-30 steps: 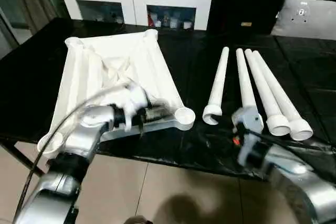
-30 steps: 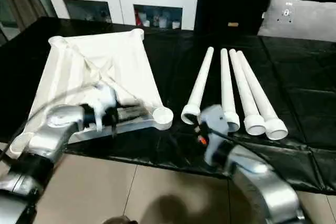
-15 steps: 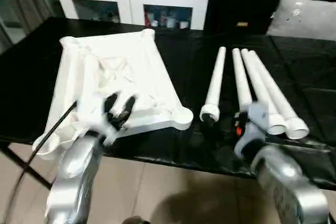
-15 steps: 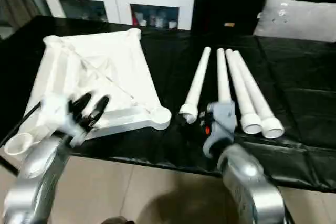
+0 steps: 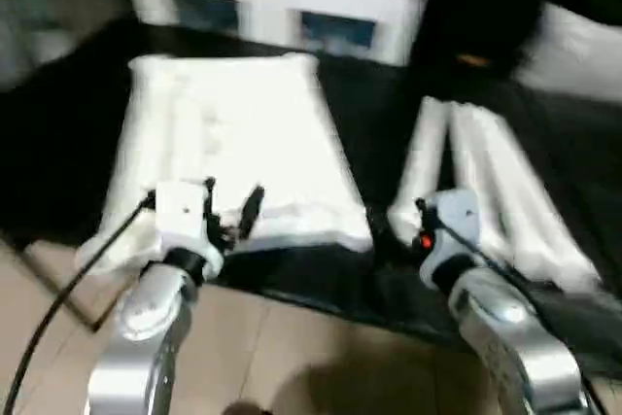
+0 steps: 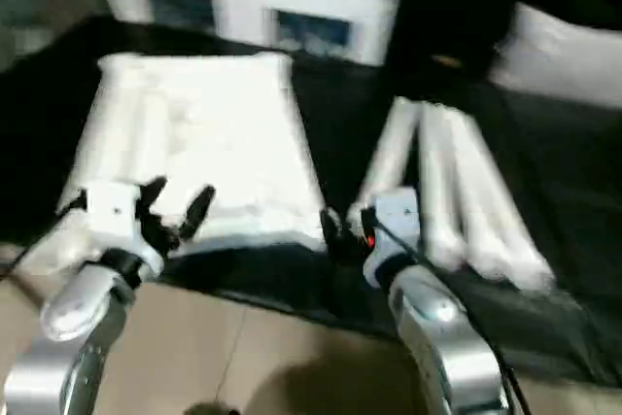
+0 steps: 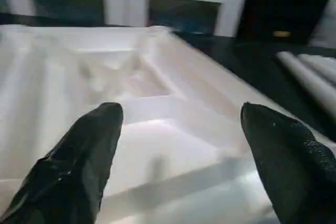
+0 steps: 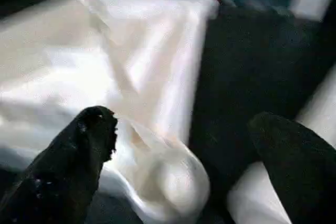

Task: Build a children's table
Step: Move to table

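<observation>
Tabletop [image 5: 233, 157], white plastic and turned underside up, lies on the black table [image 5: 78, 133] in front of me, towards my left. Its ribbed inner face shows clearly past my left wrist, and one round corner socket [image 8: 168, 174] sits at the near corner closest to my right arm.

My left gripper [image 5: 228, 213] hovers at the tabletop's near edge with its two black fingers [image 7: 79, 156] spread well apart, holding nothing. I cannot tell whether they touch the plastic.

My right gripper [image 8: 178, 156] sits between the tabletop's near corner and the legs, its fingers also spread wide and empty. The corner socket lies in the gap between them in the wrist view.

The white tapered legs [image 5: 486, 191] lie side by side on the black table to my right, well apart from the tabletop, wide ends towards me. Motion blur smears them together, so I cannot count them reliably.

Beyond the table stands a white cabinet with glass doors [image 5: 282, 7], and a grey pillow [image 6: 573, 46] rests at the far right.
</observation>
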### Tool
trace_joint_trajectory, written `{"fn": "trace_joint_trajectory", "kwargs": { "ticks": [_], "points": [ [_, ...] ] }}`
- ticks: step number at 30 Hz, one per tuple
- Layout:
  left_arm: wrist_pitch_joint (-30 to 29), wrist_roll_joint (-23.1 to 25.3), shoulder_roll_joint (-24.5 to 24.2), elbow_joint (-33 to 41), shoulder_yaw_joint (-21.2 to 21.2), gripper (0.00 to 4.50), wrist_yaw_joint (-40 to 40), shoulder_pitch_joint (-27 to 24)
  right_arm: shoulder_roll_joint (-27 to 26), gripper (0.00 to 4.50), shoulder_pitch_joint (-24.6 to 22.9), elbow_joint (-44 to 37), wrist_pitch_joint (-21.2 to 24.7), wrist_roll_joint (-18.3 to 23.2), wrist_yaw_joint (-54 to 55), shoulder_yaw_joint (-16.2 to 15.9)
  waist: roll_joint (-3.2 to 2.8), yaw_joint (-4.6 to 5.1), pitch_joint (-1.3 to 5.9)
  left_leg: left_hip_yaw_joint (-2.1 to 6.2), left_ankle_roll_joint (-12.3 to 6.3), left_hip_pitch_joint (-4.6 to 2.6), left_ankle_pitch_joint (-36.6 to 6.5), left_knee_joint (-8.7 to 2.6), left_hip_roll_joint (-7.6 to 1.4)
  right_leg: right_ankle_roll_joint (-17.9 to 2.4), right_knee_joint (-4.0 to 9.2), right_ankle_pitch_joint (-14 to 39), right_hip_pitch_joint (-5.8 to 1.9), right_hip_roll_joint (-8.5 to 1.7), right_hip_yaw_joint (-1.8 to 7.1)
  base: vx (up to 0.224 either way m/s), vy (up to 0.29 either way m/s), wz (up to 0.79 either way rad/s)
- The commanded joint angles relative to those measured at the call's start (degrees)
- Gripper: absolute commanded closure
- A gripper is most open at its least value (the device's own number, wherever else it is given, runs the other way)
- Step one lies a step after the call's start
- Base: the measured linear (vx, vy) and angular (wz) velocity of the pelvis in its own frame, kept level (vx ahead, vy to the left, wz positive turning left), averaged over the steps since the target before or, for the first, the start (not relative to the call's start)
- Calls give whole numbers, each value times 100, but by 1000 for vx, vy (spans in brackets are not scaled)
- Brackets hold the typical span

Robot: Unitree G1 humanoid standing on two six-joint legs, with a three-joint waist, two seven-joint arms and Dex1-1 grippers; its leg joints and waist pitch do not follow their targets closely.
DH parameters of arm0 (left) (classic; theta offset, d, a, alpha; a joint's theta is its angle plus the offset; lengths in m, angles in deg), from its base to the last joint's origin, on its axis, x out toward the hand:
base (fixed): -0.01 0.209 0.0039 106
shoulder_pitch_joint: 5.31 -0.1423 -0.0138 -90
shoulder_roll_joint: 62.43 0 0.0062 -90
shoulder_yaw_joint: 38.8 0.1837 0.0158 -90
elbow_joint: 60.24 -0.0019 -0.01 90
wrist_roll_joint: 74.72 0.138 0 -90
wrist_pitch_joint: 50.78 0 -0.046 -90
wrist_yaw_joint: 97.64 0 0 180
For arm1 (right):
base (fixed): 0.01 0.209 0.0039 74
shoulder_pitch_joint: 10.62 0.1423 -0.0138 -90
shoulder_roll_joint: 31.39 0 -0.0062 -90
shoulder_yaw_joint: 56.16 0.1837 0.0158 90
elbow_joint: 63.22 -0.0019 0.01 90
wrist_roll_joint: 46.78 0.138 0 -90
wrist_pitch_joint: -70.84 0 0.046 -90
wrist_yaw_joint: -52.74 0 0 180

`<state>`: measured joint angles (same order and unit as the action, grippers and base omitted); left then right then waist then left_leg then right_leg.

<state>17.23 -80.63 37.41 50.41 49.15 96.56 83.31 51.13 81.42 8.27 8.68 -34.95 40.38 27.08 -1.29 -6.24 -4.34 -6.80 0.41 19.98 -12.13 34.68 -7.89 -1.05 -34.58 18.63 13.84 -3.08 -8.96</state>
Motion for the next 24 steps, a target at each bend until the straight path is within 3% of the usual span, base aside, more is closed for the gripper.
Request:
{"fn": "trace_joint_trajectory", "kwargs": {
  "ticks": [1, 2, 3, 4, 5, 6, 7, 8, 9, 10, 11, 12, 13, 14, 15, 16, 17, 18, 19, 20, 21, 22, 23, 24],
  "points": [
    [-81, 18, 32, 68, 166, 22, 34, 108, 88, 0, -90, -216, -30, 237, -216, 154, -98, 222, 273, 799, 136, -693, -4821, -995, -986, -30, -319, 181, 565, -152, 483, 110, 39, 1],
    [-29, 20, 46, -45, 168, 14, 6, 151, 102, 0, -90, -162, 61, 307, -291, 177, -82, 280, 304, 812, -127, -720, -4540, -959, -952, 21, -355, -14, 646, -196, 538, 117, 11, 8],
    [0, 22, 53, -94, 166, 8, -4, 162, 131, 0, -89, -114, 75, 267, -302, 158, -90, 297, 291, 772, -354, -679, -4288, -937, -870, 76, -351, -129, 679, -208, 572, 98, -41, 5],
    [-11, 34, 42, -107, 182, 3, -26, 171, 124, 0, -78, -69, 26, 193, -259, 160, -29, 340, 239, 517, -551, -484, -3979, -923, -614, 93, -83, -244, 600, -286, 631, 98, -41, 5],
    [-61, 11, 40, -69, 209, 3, -19, 184, 57, 0, -61, -127, 97, 286, -248, 203, 155, 265, 268, 120, -547, -222, -3334, -640, -238, 4, 512, 326, 328, -614, 936, 99, -100, 11],
    [-121, -25, 44, -21, 236, 3, 0, 197, -19, 0, -53, -216, 163, 405, -253, 249, 287, 91, 203, 0, -579, 54, -1760, 14, -57, -207, 936, 2384, -30, -1167, 1389, 127, -103, 1],
    [-171, -85, 63, 12, 256, 3, 37, 202, -54, 0, -65, -318, 182, 486, -285, 254, 271, 36, 289, 83, -583, 253, -1017, 312, -127, -401, 999, 3006, -245, -1383, 1494, 127, -103, 1],
    [-138, -36, 28, -16, 326, 3, 83, 204, 5, 0, -90, -315, 173, 328, -198, 223, 307, -13, 353, 153, -513, 487, -416, 450, -118, -624, 888, 2903, -370, -1251, 1465, 138, -51, -11],
    [-128, -19, 16, -25, 347, 3, 95, 204, 23, 0, -97, -311, 171, 280, -170, 214, 285, -28, 358, 159, -499, 514, -223, 361, -113, -755, 844, 2527, -369, -1090, 1344, 141, -17, -1],
    [-111, -27, 7, -40, 386, 3, 117, 228, 24, 0, -98, -231, 160, 214, -54, 271, 153, -36, 409, 40, -644, 402, 403, -56, -92, -1021, 736, 1390, -304, -543, 943, 141, -17, -1],
    [-31, -30, 33, -145, 383, 3, 106, 254, -12, 0, -85, -83, 52, 218, -12, 320, 14, -17, 445, 14, -642, 262, 629, -235, -187, -997, 691, 1159, -242, -436, 765, 163, 27, 5],
    [5, -5, 43, -200, 383, 3, 80, 268, -29, 0, -71, -9, -17, 195, 20, 337, -98, 178, 407, 237, -967, -35, 330, -454, -410, -602, 417, 726, 62, -36, 520, 198, 47, 9],
    [15, 56, 42, -243, 397, 3, 35, 287, -34, 0, -35, 52, -134, 71, 120, 337, -221, 272, 548, 477, -1316, -497, 203, -449, -628, -528, 88, 486, 333, -3, 453, 198, 47, 9],
    [4, 99, 33, -255, 409, 3, -3, 302, -31, 0, -8, 68, -202, -23, 180, 329, -244, 419, 652, 934, -2250, -945, 521, -420, -973, -193, -439, 462, 820, -66, 493, 193, 24, 2],
    [-36, 57, 61, -217, 416, 3, -3, 312, -67, 0, 14, 9, -179, 10, 193, 346, -200, 458, 672, 1034, -2681, -939, 1018, -376, -1026, 109, -588, 425, 942, -97, 518, 148, 4, 4],
    [-126, -5, 110, -154, 475, 3, -6, 316, -101, 0, 19, -131, -77, 59, 198, 407, -112, 425, 669, 831, -3068, -801, 2929, -167, -1011, 642, -698, -344, 1276, -267, 702, 148, 4, 4],
    [-126, -5, 110, -154, 475, 3, -6, 316, -101, 0, 19, -131, -77, 59, 198, 407, -71, 410, 662, 714, -3023, -658, 3597, -139, -927, 706, -624, -751, 1275, -307, 776, 86, -24, 7],
    [-91, 6, 91, -148, 518, 3, 4, 304, -50, 0, 6, -143, -70, -15, 232, 410, 157, 338, 657, 325, -2385, -292, 3436, 90, -464, 457, -78, -1965, 1093, -464, 1033, -44, -55, 5],
    [-79, 45, 31, -151, 585, 3, 38, 277, 36, 0, -3, -88, -45, -183, 348, 417, 358, 280, 605, 71, -1832, 8, 2424, 146, -134, 604, 188, -2332, 879, -503, 1166, -44, -55, 5],
    [-36, 69, -19, -162, 631, 3, 80, 244, 26, 0, 2, -27, 184, -157, 464, 508, 381, 165, 554, 80, -1030, 314, 802, 168, 56, 367, 189, -2727, 531, -822, 1397, -41, -79, 4],
    [-46, 23, -5, -177, 620, 3, 102, 235, -4, 0, 33, -5, 407, -94, 521, 566, 328, 150, 586, 145, -350, 289, 688, -58, -44, 285, 32, -3322, 399, -684, 1187, 36, -90, 0],
    [-51, -11, 8, -189, 609, 3, 118, 207, -7, 0, 60, 22, 599, -127, 589, 564, 257, 160, 619, 106, -14, 180, 847, -69, -31, 242, -18, -4043, 458, -449, 1094, 36, -90, 0],
    [-105, -13, -21, -159, 631, 3, 149, 179, 33, 0, 93, 15, 785, -243, 673, 517, 219, 192, 598, 108, 76, 165, 756, -120, -48, 190, 2, -4047, 472, -404, 1053, -8, -67, 1],
    [-146, -9, -46, -131, 651, 3, 169, 160, 66, 0, 113, 4, 905, -327, 730, 481, 159, 242, 558, 142, 283, 189, 455, -239, -125, 17, 41, -3331, 414, -360, 957, 0, 0, 0]
  ]
}}
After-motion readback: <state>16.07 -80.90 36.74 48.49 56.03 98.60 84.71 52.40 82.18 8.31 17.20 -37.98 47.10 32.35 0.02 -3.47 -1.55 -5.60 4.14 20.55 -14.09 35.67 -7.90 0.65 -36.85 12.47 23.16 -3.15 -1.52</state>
